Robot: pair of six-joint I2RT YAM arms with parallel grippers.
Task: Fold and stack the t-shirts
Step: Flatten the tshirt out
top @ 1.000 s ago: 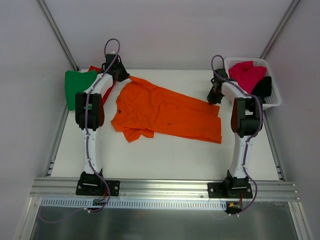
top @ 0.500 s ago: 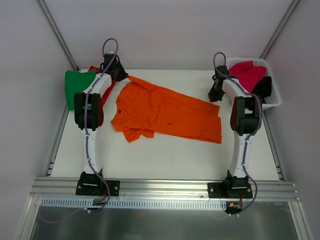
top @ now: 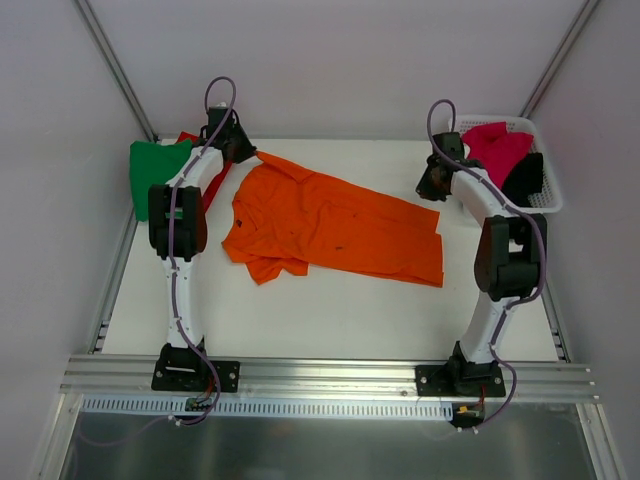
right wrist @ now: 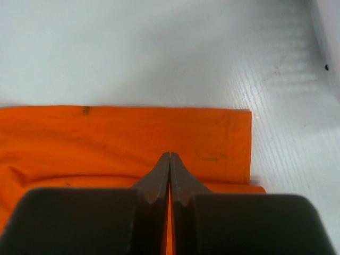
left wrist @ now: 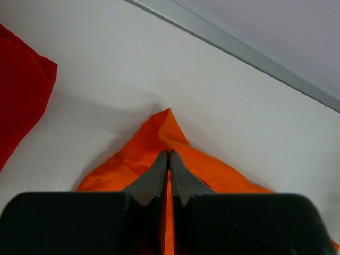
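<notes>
The orange t-shirt (top: 330, 225) lies spread flat across the middle of the table, collar end at the left. My left gripper (top: 243, 150) is shut on its far left tip, and in the left wrist view the cloth (left wrist: 138, 154) peaks up around the closed fingers (left wrist: 169, 154). My right gripper (top: 432, 188) is shut at the shirt's far right hem corner. In the right wrist view the hem (right wrist: 106, 138) lies flat under and beyond the closed fingertips (right wrist: 170, 154). A green tee (top: 152, 170) and a red tee (top: 188, 140) lie at the far left.
A white lattice basket (top: 545, 205) at the far right holds a magenta-pink tee (top: 495, 145) and a black tee (top: 525, 175). The red tee (left wrist: 16, 85) lies left of my left gripper. A metal rail (left wrist: 239, 50) runs along the back edge.
The right arm's elbow has swung out to the right and the right gripper has shifted slightly toward the back. The orange shirt and left arm have barely moved.
</notes>
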